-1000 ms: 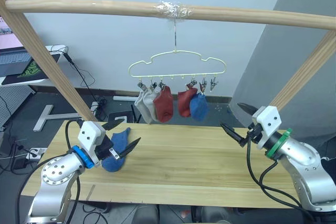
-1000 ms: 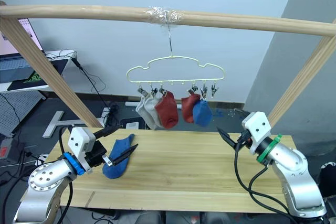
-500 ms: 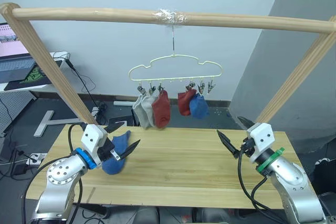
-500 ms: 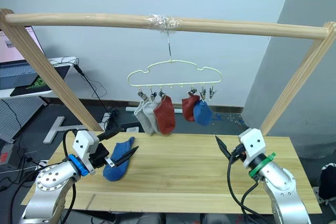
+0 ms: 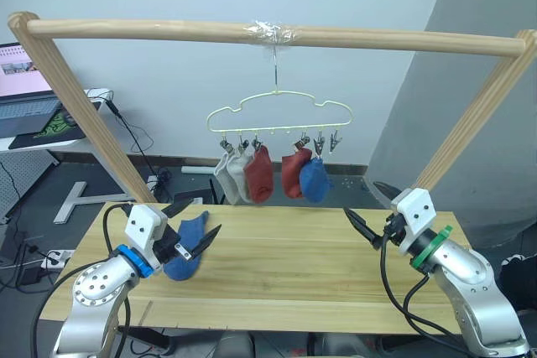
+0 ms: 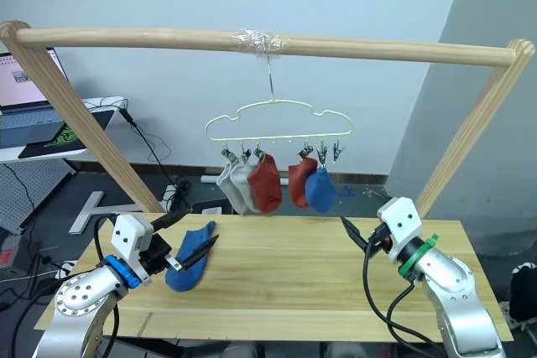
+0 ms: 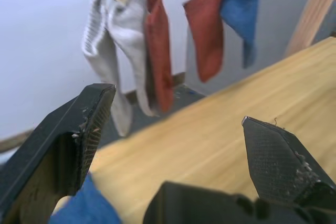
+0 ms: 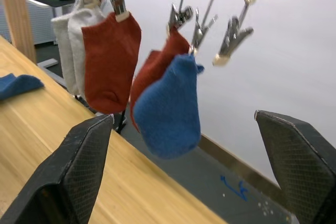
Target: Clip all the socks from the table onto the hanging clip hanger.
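One blue sock (image 5: 186,250) lies on the left part of the light-wood table (image 5: 285,278). My left gripper (image 5: 190,225) hovers open well above it, nothing held. The pale-yellow clip hanger (image 5: 281,113) hangs by its hook from the wooden crossbar. Clipped to it are two light grey socks (image 5: 230,178), two rust-red socks (image 5: 260,175) and a blue sock (image 5: 314,180); one clip (image 8: 231,38) at the right end hangs bare. My right gripper (image 5: 370,211) is open and empty above the table's right part, below and right of the hanger.
A wooden frame of slanted poles (image 5: 88,115) and a crossbar (image 5: 252,35) spans the table. A desk with a laptop (image 5: 21,90) stands behind at the left. Cables run along the floor behind the table.
The camera has shifted and the whole scene sits differently. My right gripper has moved a little inward to the left. The left gripper still hovers over the blue sock.
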